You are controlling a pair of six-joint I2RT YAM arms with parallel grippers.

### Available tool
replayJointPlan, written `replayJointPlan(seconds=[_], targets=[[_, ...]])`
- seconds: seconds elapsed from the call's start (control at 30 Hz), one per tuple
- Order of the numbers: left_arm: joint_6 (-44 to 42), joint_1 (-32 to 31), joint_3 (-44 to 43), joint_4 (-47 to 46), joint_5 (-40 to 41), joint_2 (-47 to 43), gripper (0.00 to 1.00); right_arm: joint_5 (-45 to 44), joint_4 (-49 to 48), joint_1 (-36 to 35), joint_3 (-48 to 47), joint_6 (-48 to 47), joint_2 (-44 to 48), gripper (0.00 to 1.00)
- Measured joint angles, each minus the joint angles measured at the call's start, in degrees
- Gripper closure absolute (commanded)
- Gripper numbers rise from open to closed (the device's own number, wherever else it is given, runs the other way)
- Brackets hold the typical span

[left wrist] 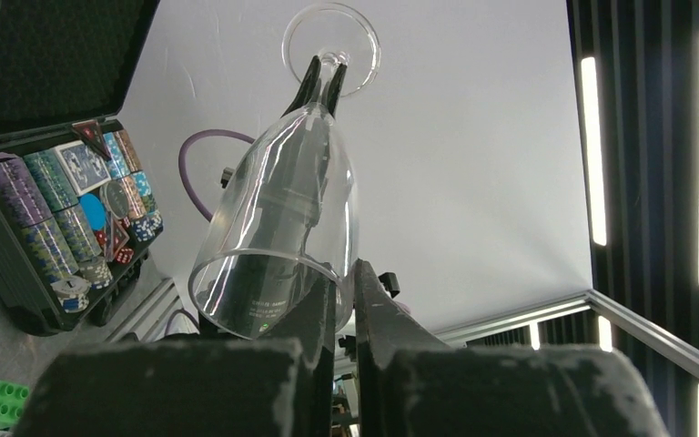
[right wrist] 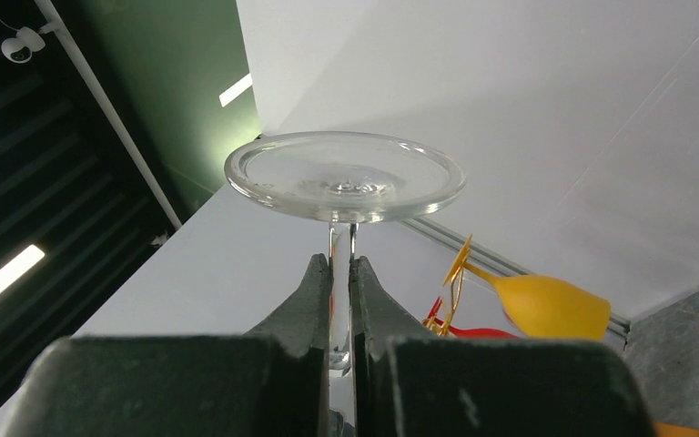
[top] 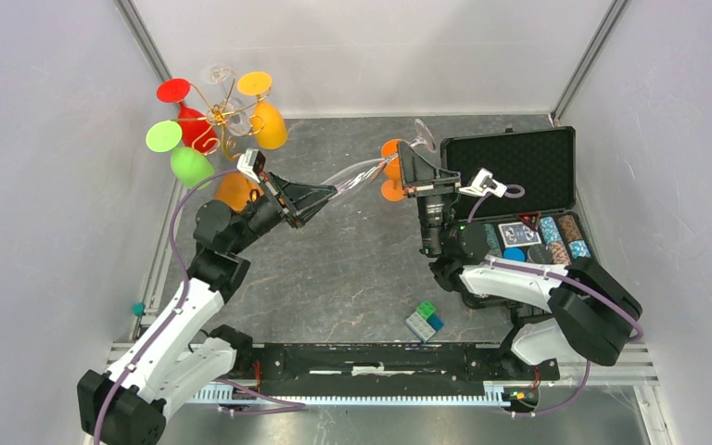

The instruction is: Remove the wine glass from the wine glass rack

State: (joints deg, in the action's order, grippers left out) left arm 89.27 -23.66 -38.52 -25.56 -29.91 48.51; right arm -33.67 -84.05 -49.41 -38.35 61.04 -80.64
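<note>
Top external view puts the step at a mid-air handover: the clear wine glass point(top: 371, 171) is already off the wine glass rack point(top: 221, 116), which stands at the far left corner of the surface point(top: 352, 278) with coloured glasses on its arms. The glass lies tilted above the middle of the surface, nearer the far edge, between both arms. The left gripper point(top: 331, 193) is closed on the bowl's rim, one finger inside and one outside. The right gripper point(top: 408, 153) is closed on the stem just below the foot. Next, I judge, one grip must let go without a jolt, probably the left one on the rim. The other can then carry the glass to bare surface and stand it upright.
</note>
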Motion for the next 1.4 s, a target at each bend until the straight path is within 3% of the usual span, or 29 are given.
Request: replayJointPlan(seconds=[0.1,0.23,0.37,0.43,0.67,0.8,0.97,1.1,1.4], targets=[[-0.39,0.00,0.24,0.09,0.44,-0.02,0.98,-0.28,0.00,0.00,0.74,0.52,0.00,1.00],[-2.23,-0.13,0.24,0.46,0.96,0.00,0.73,-0.68,0.00,-0.04,1.11,0.76,0.00,1.00],[-3.67,-0.15,0.24,0.66,1.46,0.59,0.66,-1.01,0.02,-0.09,1.33,0.46,0.00,1.00],[-4.20,-0.17,0.24,0.66,1.51,0.90,0.68,-1.29,0.02,-0.09,1.62,0.24,0.00,1.00],[-6.51,-0.20,0.24,1.79,1.86,1.22,0.97,-1.77,0.02,-0.09,2.08,0.15,0.02,1.00],[-7.37,-0.22,0.24,2.25,1.99,1.22,0.98,-1.90,0.07,-0.11,2.91,0.20,0.50,0.97],[-9.03,-0.61,-0.44,2.91,1.97,0.83,0.98,-1.01,0.11,-0.26,4.04,-0.04,2.78,0.78],[-11.76,-0.81,-2.10,4.83,2.47,-0.09,0.98,0.33,0.15,-0.37,5.27,-0.42,4.37,0.68],[-14.71,-0.81,-5.81,8.57,2.89,-0.17,0.98,2.73,0.13,-0.42,5.38,0.76,4.83,0.56]])
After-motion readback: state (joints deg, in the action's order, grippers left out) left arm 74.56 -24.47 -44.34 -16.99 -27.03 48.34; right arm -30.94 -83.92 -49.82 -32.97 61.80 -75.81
